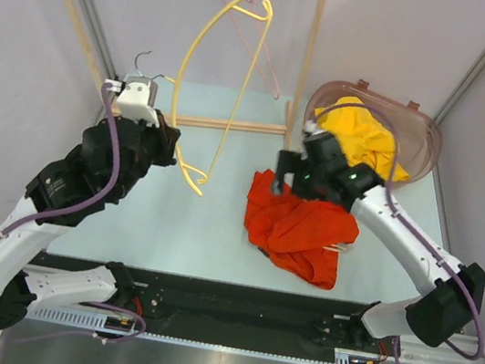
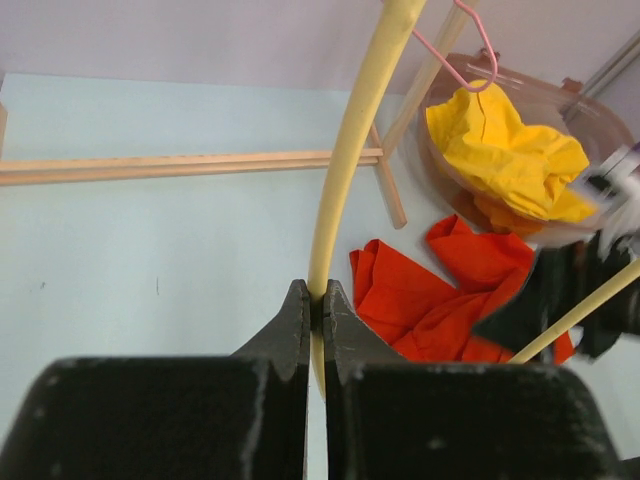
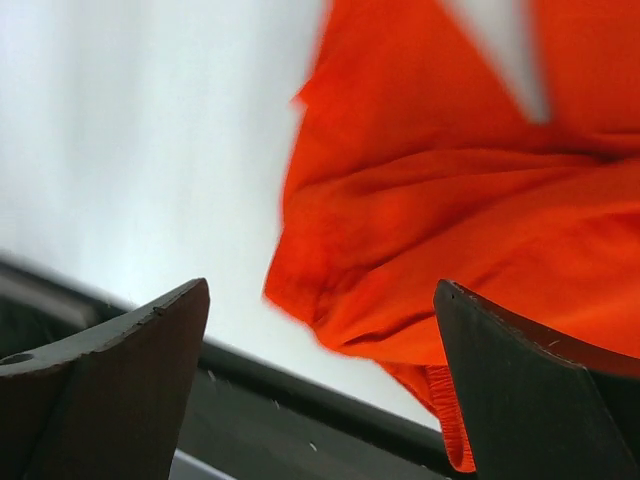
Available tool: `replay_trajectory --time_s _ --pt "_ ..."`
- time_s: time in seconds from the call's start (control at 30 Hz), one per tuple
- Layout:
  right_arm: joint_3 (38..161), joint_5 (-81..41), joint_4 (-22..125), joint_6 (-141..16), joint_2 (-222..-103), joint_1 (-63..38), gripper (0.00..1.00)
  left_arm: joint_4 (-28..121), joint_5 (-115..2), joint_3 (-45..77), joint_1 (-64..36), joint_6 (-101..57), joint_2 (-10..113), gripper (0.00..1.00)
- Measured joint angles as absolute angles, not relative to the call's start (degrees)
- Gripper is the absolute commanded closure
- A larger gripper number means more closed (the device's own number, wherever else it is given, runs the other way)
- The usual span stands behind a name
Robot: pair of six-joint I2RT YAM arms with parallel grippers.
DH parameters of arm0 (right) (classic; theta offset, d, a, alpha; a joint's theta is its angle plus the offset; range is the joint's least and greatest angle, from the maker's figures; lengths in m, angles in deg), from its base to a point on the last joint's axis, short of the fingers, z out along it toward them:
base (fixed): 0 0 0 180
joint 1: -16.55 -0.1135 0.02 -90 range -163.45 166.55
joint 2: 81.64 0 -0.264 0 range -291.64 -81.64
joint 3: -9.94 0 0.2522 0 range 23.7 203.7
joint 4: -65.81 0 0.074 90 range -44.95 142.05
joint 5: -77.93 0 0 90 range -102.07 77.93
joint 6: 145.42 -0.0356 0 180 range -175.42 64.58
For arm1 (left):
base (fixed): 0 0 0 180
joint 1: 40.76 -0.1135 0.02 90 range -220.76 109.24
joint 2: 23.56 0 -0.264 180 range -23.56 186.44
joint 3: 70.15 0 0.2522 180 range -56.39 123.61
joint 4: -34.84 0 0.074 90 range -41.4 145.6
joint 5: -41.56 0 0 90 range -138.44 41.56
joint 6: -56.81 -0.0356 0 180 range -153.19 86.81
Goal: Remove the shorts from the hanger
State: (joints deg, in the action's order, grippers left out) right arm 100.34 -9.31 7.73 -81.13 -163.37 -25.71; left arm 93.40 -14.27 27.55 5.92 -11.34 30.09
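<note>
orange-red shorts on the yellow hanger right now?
No: the orange-red shorts lie crumpled on the table, apart from the yellow hanger that the left gripper holds.

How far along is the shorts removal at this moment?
Done: the orange-red shorts lie on the table, off the bare yellow hanger; the yellow shorts sit in the clear basket. In hand: the left gripper has its jaws shut on the hanger; the right gripper hangs over the orange-red pair, jaws open. Left: perhaps putting that pair in the basket too.

No text, label or number appears readable anywhere.
</note>
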Motion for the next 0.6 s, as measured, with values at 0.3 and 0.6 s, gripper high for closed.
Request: replay_trajectory --time_s 0.3,0.6 --pt "86.63 -15.97 9.44 -92.96 -159.87 -0.38 0.00 92.72 -18.38 29.30 3.56 -15.58 33.15 1.00" --pt "69.15 -23.56 9.46 -92.35 -143.15 16.08 0.00 92.37 -22.27 30.79 -1.25 -19.10 33.85 1.00"
